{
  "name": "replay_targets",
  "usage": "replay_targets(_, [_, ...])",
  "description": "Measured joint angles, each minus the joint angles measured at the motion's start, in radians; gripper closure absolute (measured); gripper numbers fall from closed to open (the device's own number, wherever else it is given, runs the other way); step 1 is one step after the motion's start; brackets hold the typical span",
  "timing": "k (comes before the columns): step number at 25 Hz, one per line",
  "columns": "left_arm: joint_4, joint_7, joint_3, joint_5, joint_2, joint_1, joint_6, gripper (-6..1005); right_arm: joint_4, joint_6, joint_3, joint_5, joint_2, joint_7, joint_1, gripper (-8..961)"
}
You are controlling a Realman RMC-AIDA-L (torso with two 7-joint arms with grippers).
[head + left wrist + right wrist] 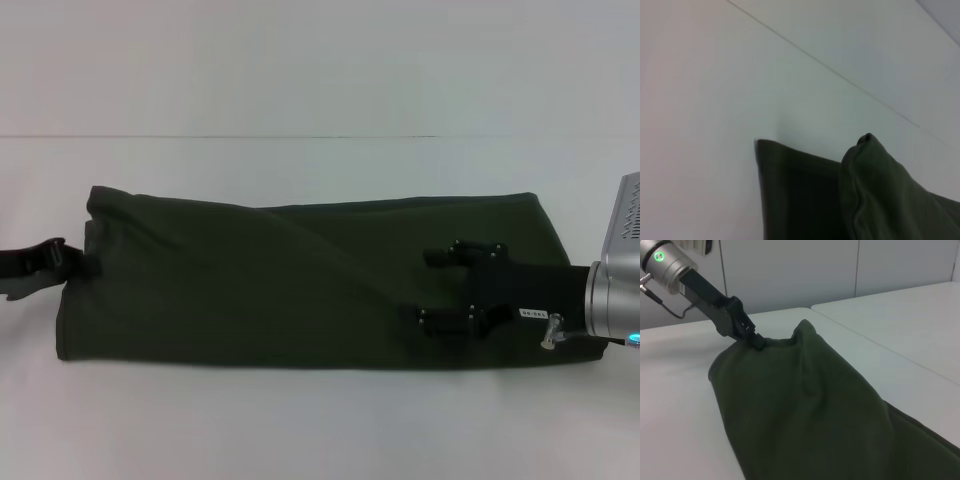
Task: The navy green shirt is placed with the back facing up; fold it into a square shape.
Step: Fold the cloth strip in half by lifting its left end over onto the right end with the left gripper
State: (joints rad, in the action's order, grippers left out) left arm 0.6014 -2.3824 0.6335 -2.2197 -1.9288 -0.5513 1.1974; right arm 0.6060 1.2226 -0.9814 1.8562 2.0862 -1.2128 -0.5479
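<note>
The navy green shirt lies on the white table as a long folded band running left to right, with a diagonal fold across its middle. At the band's left end my left gripper is shut on the fabric edge. The right wrist view shows that gripper pinching the edge of the shirt, and the cloth rises in a small peak beside it. The left wrist view shows only the shirt's end and that raised peak. My right gripper rests over the band's right part, open, with nothing between its fingers.
The white table stretches around the shirt on all sides. A thin seam line crosses the table behind the shirt. In the right wrist view a second table surface lies beyond a gap.
</note>
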Motion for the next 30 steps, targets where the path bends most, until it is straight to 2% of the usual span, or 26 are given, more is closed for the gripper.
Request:
replay_targets(14, [-0.009, -0.017, 0.0, -0.009, 0.004, 0.032, -0.01, 955, 0.0, -0.005, -0.002, -0.003, 0.0, -0.001, -0.004, 67])
replay_targets(19, [-0.009, -0.023, -0.004, -0.004, -0.001, 0.036, -0.004, 943, -0.001, -0.006, -0.004, -0.005, 0.0, -0.001, -0.004, 67])
replay_targets(25, [0.003, -0.015, -0.05, -0.002, -0.008, 0.047, -0.006, 930, -0.002, -0.006, -0.007, -0.005, 0.0, -0.001, -0.004, 67])
replay_targets(30, [0.054, -0.014, -0.081, -0.001, -0.026, 0.077, -0.021, 751, -0.003, -0.005, -0.005, -0.005, 0.0, -0.001, 0.0, 67])
